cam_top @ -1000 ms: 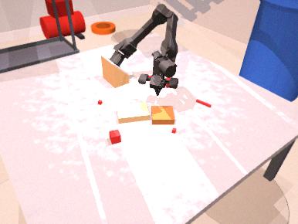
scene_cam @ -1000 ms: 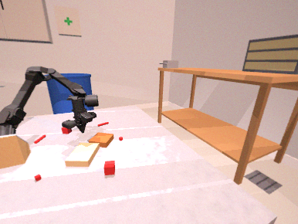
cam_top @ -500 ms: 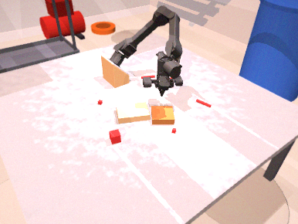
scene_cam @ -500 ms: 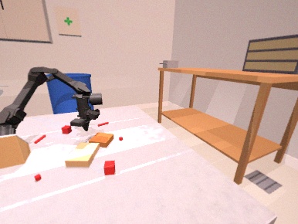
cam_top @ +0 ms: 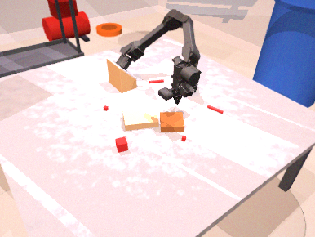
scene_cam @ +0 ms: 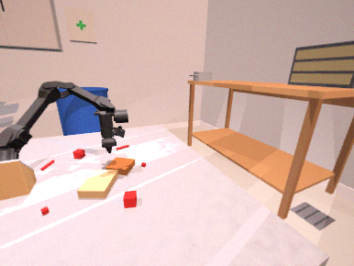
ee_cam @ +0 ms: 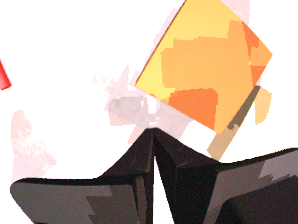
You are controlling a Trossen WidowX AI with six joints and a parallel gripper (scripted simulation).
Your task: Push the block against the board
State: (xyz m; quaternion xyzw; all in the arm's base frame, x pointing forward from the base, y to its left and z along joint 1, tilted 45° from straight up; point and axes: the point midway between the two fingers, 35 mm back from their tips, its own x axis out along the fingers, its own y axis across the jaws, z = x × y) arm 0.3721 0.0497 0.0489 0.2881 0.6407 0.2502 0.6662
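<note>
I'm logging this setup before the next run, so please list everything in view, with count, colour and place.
square block: one, orange, beside the board's end
board: one, pale yellow, table middle
wedge-like block: one, tan, near the arm's base
larger cubes: two, red, one near the board, one farther back
small cubes: two, red, scattered
sticks: two, red, on the table
table: one, pinkish white, under these
barrel: one, blue, beyond the table
ring: one, orange, on the floor
workbench: one, orange-brown, by the wall
arm: one, dark grey, over the table
pincer: one, black, above the table, shut
</note>
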